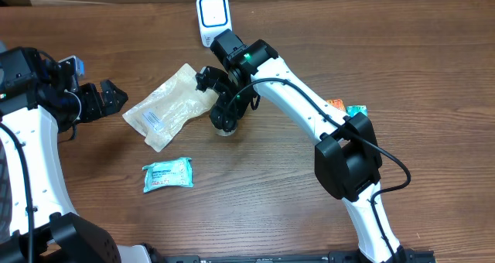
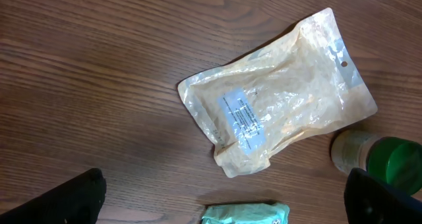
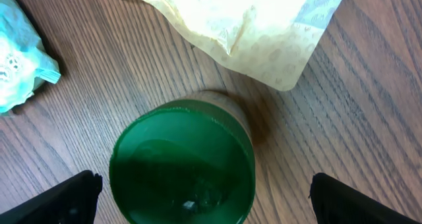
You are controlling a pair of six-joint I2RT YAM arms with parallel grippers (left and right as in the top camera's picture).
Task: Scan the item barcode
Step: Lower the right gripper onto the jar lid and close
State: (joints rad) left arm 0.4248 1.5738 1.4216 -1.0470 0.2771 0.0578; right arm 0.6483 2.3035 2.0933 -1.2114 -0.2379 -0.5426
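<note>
Green jar lid (image 3: 181, 161) at wrist, scanner (image 1: 212, 15) only overhead

Table (image 1: 433, 54): brown, streaked wood grain
Pouch (image 2: 297, 85): pale cream, see-through
Label (image 2: 242, 118): white, fine dark print
Jar lid (image 3: 181, 161): glossy dark green
Packet (image 1: 168, 174): teal with white markings
Scanner (image 1: 212, 14): white, blue-edged face

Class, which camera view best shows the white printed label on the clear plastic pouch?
Left wrist: the white printed label lies large, unobstructed on the clear plastic pouch. Overhead shows it tiny; right wrist shows only the pouch's corner.
</note>
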